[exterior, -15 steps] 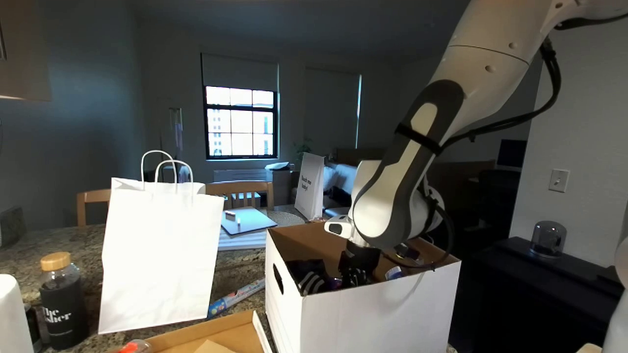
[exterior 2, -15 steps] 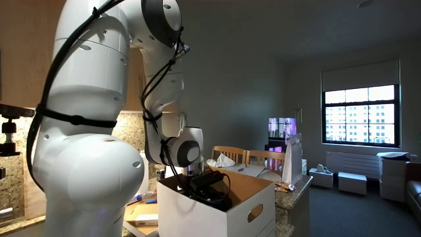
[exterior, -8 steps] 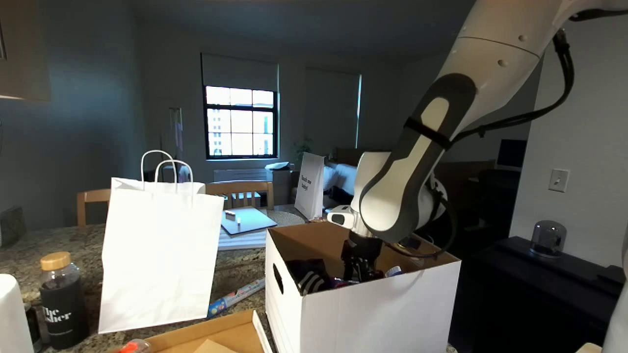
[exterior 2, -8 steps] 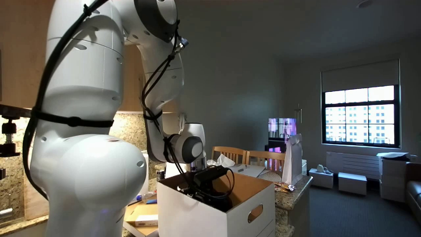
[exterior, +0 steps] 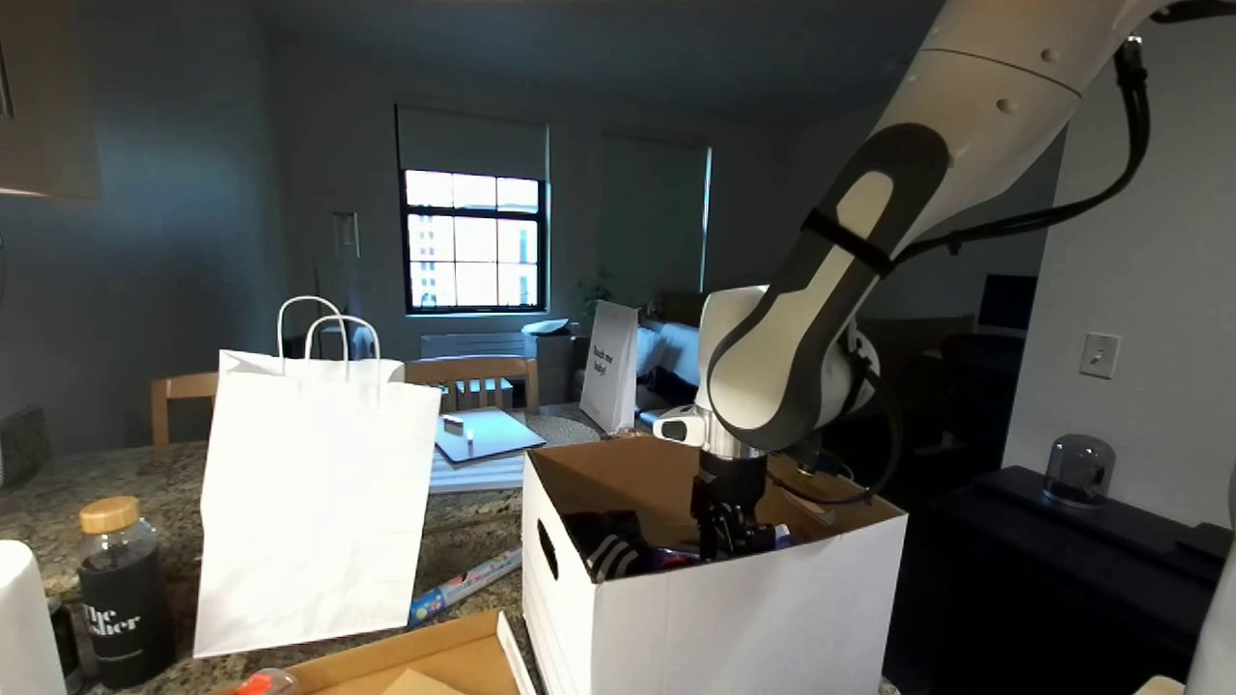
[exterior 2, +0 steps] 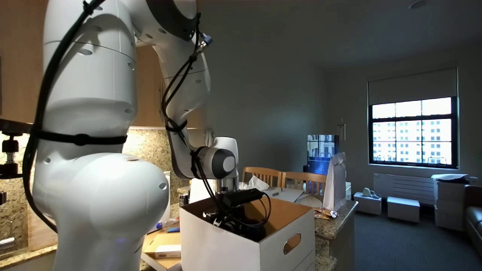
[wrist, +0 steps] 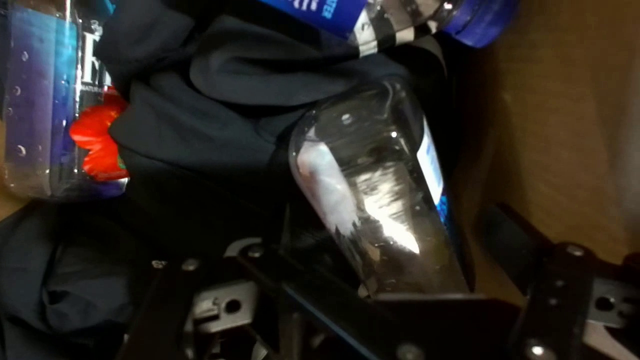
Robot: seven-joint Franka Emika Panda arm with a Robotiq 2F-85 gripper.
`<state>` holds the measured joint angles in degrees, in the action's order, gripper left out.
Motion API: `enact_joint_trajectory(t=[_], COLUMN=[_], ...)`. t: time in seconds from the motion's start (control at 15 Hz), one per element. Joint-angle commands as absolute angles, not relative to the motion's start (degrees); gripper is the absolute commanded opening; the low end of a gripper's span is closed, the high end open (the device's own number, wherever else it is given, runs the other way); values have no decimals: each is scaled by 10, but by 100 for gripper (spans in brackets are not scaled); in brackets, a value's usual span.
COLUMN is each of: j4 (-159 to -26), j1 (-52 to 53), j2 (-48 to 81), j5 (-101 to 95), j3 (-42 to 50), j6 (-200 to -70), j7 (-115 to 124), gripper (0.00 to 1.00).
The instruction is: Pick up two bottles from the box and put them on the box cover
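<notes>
The white box (exterior: 734, 618) with brown inner walls stands on the counter. My gripper (wrist: 390, 220) reaches down inside it, its fingers spread wide. In the wrist view a clear bottle (wrist: 380, 185) lies slanting between the two fingers, and neither visibly presses on it; its lower end is hidden behind the gripper's body. A bottle with a blue label and cap (wrist: 325, 12) lies across the top of that view. At its left edge is another bottle (wrist: 37, 95) with a blue-purple label. The box cover (exterior: 454, 656) lies inner side up beside the box.
Dark cloth (wrist: 195, 130) and a red wrapper (wrist: 102, 140) lie among the bottles. On the cover sits a flat white carton (exterior 2: 167, 251). A white paper bag (exterior: 319, 502), a dark bottle with a wooden cap (exterior: 121, 589) and a blue tube (exterior: 468, 584) stand or lie on the counter.
The arm has risen a little and shifted to the right in both exterior views, with the gripper still in the box. Its fingers have stayed spread; the box and cover have not moved.
</notes>
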<state>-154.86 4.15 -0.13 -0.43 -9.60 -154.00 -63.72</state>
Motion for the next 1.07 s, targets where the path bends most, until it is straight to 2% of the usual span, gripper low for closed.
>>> enact_joint_trajectory(t=[0.0, 0.47, 1.0], j4=[-1550, -1559, -1593], j1=[53, 57, 59], j2=[-2, 19, 43], j5=[18, 33, 39], j3=[-86, -87, -116], j6=[-1515, -1570, -1695], j7=[-644, -649, -665], gripper=[100, 100, 100])
